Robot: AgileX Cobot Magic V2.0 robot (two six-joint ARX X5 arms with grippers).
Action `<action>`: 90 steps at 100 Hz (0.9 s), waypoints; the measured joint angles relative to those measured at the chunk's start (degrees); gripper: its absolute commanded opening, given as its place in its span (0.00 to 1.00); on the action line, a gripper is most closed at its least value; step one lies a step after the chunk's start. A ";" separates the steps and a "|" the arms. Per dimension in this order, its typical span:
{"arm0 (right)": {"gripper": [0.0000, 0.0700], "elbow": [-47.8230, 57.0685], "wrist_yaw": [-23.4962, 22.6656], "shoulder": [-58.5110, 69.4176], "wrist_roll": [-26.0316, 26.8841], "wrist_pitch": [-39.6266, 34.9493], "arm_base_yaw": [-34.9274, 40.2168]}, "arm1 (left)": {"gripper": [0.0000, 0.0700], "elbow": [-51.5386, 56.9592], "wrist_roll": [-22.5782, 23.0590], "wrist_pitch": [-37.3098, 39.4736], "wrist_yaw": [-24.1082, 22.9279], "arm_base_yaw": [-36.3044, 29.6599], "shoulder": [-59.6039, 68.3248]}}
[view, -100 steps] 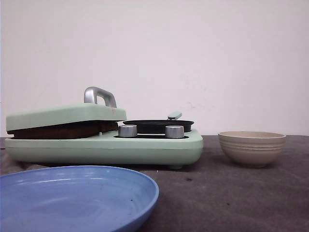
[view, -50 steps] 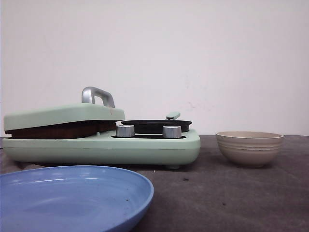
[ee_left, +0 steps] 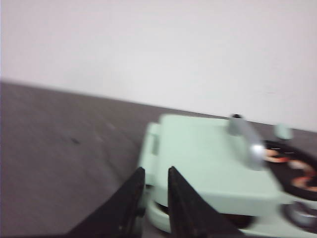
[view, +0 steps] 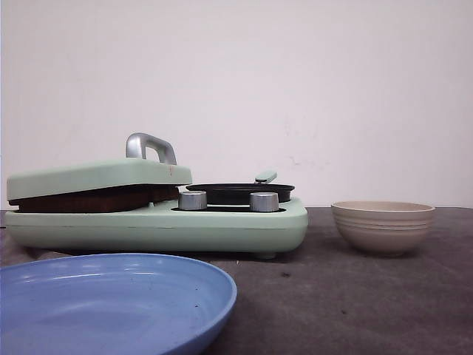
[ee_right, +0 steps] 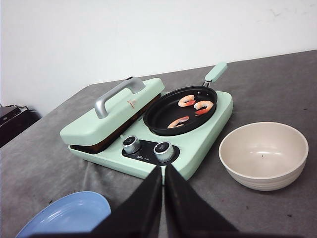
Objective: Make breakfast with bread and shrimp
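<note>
Mint cooker [view: 159, 225] is sitting on the dark table [view: 347, 296], seen side-on in the front view. Its lid [view: 96, 177] is lying closed over the left half, silver handle [view: 150, 146] sticking up on top. A brown band is showing in the gap under the lid; cannot tell what it is. No bread is showing in any view.

A black pan [ee_right: 181, 111] is resting on the cooker's right half, its mint handle [ee_right: 215, 73] pointing away toward the wall. Three shrimp [ee_right: 194, 105] are lying in the pan, orange-pink and curled, near each other but apart. In the front view only the pan rim is showing, so the shrimp are hidden there. Two silver knobs [view: 193, 200] are sitting on the cooker's front, just before the pan.

A beige bowl [view: 382, 227] is standing to the right of the cooker, apart from it. A blue plate [view: 111, 303] is lying in front of the cooker, nearest the camera.

Left gripper [ee_left: 154, 177] is hanging just off the lid's corner, fingers slightly apart with a narrow gap, holding nothing; this view is blurred. Right gripper [ee_right: 163, 171] is hanging in front of the knobs, fingers pressed together, holding nothing.
</note>
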 measured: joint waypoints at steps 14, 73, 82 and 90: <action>0.00 0.00 -0.02 0.00 0.00 0.00 0.00 | 0.00 -6.95 2.78 4.81 4.37 4.96 0.02; 0.00 0.00 -0.02 0.00 0.00 0.07 0.00 | 0.00 -11.45 3.72 2.49 10.16 6.67 0.02; 0.00 0.00 -0.02 0.00 -0.02 0.07 0.00 | 0.00 -11.45 3.72 2.49 10.16 6.67 0.02; 0.00 0.00 -0.02 0.00 -0.02 0.07 0.00 | 0.00 -11.45 3.72 2.49 10.16 6.67 0.02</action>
